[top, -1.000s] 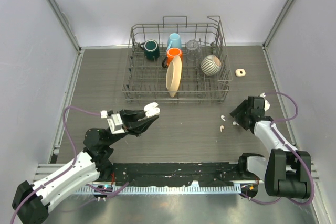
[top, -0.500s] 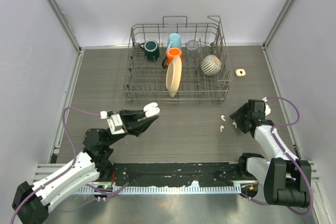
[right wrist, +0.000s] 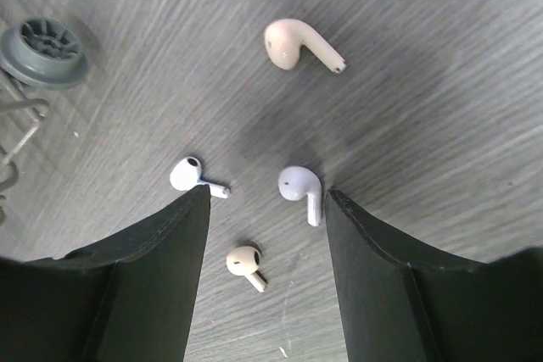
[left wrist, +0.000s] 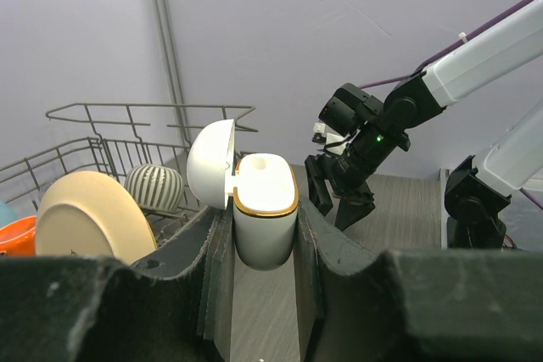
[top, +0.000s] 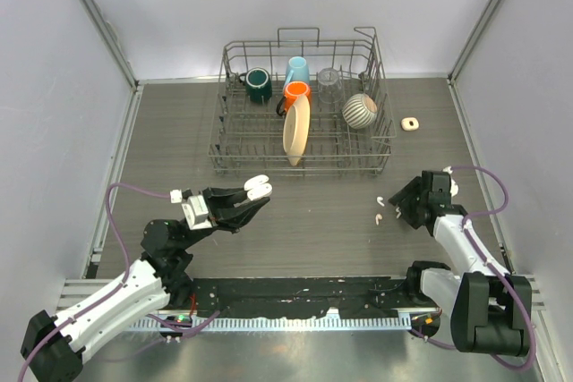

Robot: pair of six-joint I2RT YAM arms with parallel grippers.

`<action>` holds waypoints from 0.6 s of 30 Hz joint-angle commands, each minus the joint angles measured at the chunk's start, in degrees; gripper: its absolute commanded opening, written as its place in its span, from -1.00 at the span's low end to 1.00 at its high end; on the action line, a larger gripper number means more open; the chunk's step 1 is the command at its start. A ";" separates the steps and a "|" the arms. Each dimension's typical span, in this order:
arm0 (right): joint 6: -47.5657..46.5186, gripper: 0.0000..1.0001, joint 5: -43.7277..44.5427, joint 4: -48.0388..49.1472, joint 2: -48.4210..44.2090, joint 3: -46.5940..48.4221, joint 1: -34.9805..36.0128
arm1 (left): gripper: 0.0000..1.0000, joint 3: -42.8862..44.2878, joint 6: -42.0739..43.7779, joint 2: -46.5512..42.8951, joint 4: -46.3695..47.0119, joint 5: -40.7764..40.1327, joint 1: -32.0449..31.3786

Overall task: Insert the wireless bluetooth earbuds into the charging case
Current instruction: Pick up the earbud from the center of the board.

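left gripper point(top: 253, 196) clamped on charging case point(left wrist: 265, 218) | right gripper point(right wrist: 267, 201) spread above earbuds point(right wrist: 301, 192), seemingly drawn back slightly

The earbuds point(right wrist: 299, 184) are smooth, glossy plastic on a matt, wood-grained tabletop point(right wrist: 441, 74). The charging case point(left wrist: 265, 226) is glossy plastic, the dish rack point(top: 269, 42) metal wire.

The top external camera looks steeply down from above and behind the arm bases, which sit at 6 o'clock, with the dish rack point(top: 300, 123) at 12. The left wrist camera sits low behind the left gripper point(left wrist: 263, 209) and looks level toward 3 o'clock at the right arm point(left wrist: 373, 137), sharing arm and rack with the overhead view. The right wrist camera looks down from close above past the right gripper point(right wrist: 267, 199) at the earbuds point(right wrist: 299, 186), which are only specks at 4 o'clock overhead.
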 commanded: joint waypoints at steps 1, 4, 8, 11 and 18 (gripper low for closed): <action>-2.00 0.23 4.89 -6.54 -0.87 2.45 0.99 | -1.00 2.27 0.38 -0.20 1.12 -0.27 0.00; -3.49 0.14 4.90 -6.37 -0.09 3.86 1.69 | -1.00 2.27 0.38 -0.02 1.12 -0.27 -0.08; -4.63 0.15 9.37 -8.91 2.55 7.72 4.68 | -1.00 2.27 0.38 0.24 1.30 -0.36 -0.08; -6.64 0.14 13.95 -10.50 3.78 9.92 7.58 | -1.00 2.27 0.47 0.42 1.30 -0.44 -0.08; -11.75 0.15 14.74 -11.12 8.79 12.91 7.85 | -1.00 2.27 0.65 0.94 1.73 -0.53 -0.08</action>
